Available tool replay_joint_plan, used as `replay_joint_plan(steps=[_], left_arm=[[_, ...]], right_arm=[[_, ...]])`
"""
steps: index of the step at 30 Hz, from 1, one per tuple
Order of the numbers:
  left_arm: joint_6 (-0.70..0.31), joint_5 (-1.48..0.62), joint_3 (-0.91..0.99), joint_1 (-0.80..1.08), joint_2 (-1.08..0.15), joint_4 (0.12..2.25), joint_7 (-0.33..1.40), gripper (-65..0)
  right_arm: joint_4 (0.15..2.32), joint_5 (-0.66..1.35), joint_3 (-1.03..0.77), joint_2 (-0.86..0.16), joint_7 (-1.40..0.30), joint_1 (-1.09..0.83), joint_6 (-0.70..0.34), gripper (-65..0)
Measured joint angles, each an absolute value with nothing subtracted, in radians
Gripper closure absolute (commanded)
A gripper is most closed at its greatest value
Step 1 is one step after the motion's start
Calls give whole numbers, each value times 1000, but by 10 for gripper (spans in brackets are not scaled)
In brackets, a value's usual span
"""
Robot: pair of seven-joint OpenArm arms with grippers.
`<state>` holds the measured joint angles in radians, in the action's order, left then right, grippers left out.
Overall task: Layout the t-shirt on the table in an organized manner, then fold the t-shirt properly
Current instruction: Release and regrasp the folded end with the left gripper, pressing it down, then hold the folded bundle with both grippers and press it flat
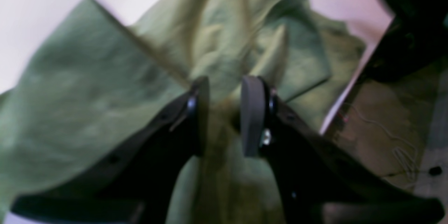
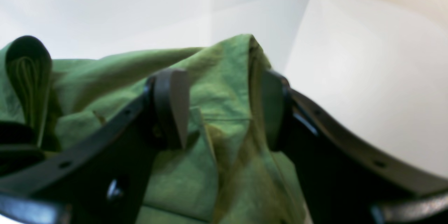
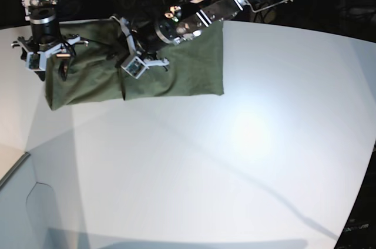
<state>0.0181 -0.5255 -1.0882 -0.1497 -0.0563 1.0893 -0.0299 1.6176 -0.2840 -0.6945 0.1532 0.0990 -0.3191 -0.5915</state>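
While I am watching from the base view, the t-shirt [image 3: 147, 73] is lying bunched along the far-left part of the table [image 3: 247, 161], its right portion spreading flat and its left portion hanging in folds toward the table's left edge. The left gripper [image 3: 138, 64] is sitting over the middle of the garment, and in the left wrist view its fingers [image 1: 252, 112] are standing narrowly apart with the olive cloth [image 1: 224, 42] lying below them and nothing pinched between them. The right gripper [image 3: 44, 55] is positioned at the shirt's left end. In the right wrist view its jaws are standing fairly wide, and the green cloth [image 2: 224, 87] is lying on the table below the pads [image 2: 173, 105], touching neither. White tabletop [image 2: 367, 77] is showing beyond the cloth.
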Motion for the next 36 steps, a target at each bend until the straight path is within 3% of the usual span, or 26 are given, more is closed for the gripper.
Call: replay_joint_plan(steps=[4,11,15,20,26,36], left_arm=[[16,-525,-1084,-147,-81,1121,-12,-156],[22,-533,-934,-113,-324,1329,-31,-154],[23,-533,-797,-21,-389,1335,-26,-155],[6,-528,-721,23,-378,1276,-31,-156],[-6,-521,-710,-41,-300,1102,-93,-156],[-15,-529,-709,-161,-263,978,-79,-156]], right_arm=[[1618,-284,-696,153,99,-319,-591,-329],[1605,-284,-695,153,94,-316,-592,-329],[1605,-284,-695,153,97,-306,-592,-330],[1605,-284,-694,152,101,-292,-591,-335],[1605,-284,-693,154,98,-280,-591,-415],[1437,-290,-706,133,101,-231,-591,-415]])
